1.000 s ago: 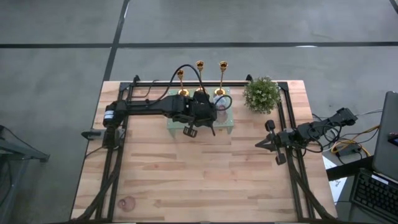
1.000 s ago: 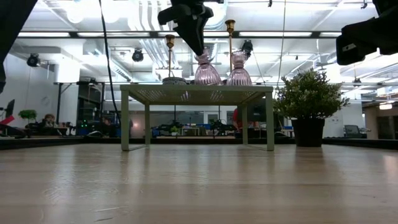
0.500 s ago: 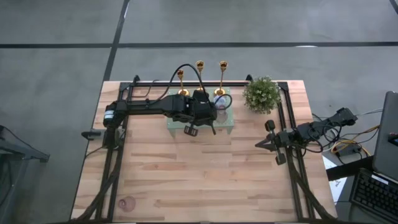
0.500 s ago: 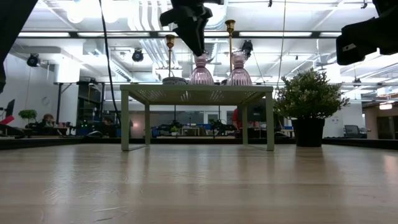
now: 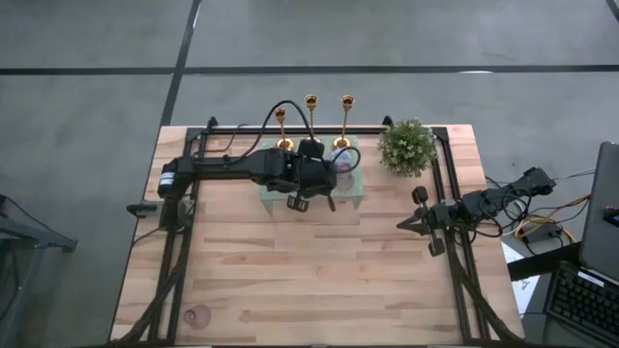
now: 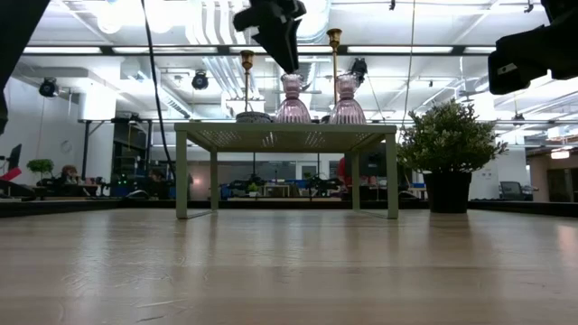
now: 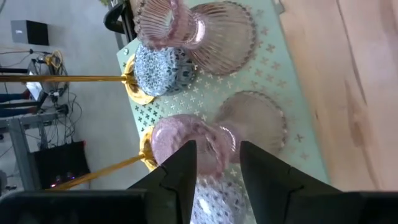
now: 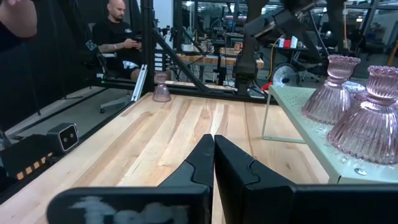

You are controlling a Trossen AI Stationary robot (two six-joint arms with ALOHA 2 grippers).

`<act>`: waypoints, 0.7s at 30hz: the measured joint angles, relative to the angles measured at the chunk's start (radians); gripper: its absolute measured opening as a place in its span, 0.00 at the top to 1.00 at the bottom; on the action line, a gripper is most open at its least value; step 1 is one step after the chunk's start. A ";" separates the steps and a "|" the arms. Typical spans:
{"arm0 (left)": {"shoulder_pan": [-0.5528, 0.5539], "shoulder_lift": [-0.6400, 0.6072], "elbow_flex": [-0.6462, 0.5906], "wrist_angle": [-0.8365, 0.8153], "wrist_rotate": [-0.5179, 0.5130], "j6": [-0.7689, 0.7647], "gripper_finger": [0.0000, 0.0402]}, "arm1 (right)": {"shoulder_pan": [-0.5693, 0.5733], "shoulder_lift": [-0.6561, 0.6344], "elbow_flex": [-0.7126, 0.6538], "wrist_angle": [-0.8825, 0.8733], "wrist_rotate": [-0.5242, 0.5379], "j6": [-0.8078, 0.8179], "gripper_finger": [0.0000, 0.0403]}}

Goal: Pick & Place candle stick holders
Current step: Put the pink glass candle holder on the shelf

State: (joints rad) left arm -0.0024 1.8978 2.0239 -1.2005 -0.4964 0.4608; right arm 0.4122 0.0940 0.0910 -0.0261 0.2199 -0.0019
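While your left arm reached over the stand, this was how the table lay:

Left gripper: your left gripper (image 5: 316, 180) hovered above the pale green perforated metal stand (image 5: 274, 196); in its wrist view its two dark fingers (image 7: 180, 171) stood apart, released, on either side of a ribbed pink glass holder without touching it.
Holder under the fingers: the nearer ribbed pink glass candle holder (image 7: 193, 142) stood upright on the stand, its flared base (image 7: 252, 121) on the perforated top; in the low view the gripper (image 6: 279, 27) hung just above its rim (image 6: 292, 99).
Second holder: another ribbed pink glass candle holder (image 6: 348, 99) stood just beside the first on the stand.
Gold candlesticks: three shiny gold slim-stemmed candlesticks (image 5: 310, 104) stood in a row along the stand's far edge; two round gold bases (image 7: 138, 87) showed close to the pink holders in the left wrist view.
Stray holder: one small pink glass holder (image 8: 161, 93) sat alone on the wooden table (image 5: 290, 271), near its left front corner, well apart from the stand.
Right gripper: your right gripper (image 5: 404, 223) waited at the table's right edge, its fingers (image 8: 202, 160) pressed together on nothing.
Plant: a bushy green potted plant (image 5: 406, 146) stood just right of the stand.
Room: a seated person (image 8: 118, 34) showed beyond the table.
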 joint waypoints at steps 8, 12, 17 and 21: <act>-0.054 -0.049 0.000 -0.140 -0.002 -0.147 0.69 | 0.000 0.000 0.000 0.000 0.000 0.000 0.98; -0.094 -0.076 0.000 -0.310 0.009 -0.362 0.69 | 0.000 0.000 0.000 0.000 0.000 0.001 0.98; -0.175 -0.150 -0.061 -0.364 0.233 -0.647 0.69 | 0.000 0.000 0.000 -0.001 0.000 0.001 0.98; -0.285 -0.218 -0.122 -0.371 0.357 -0.825 0.69 | -0.001 0.004 0.000 0.000 0.000 0.001 0.98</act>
State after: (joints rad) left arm -0.2869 1.6797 1.9016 -1.5720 -0.1392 -0.3647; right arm 0.4113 0.0978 0.0910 -0.0256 0.2201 -0.0007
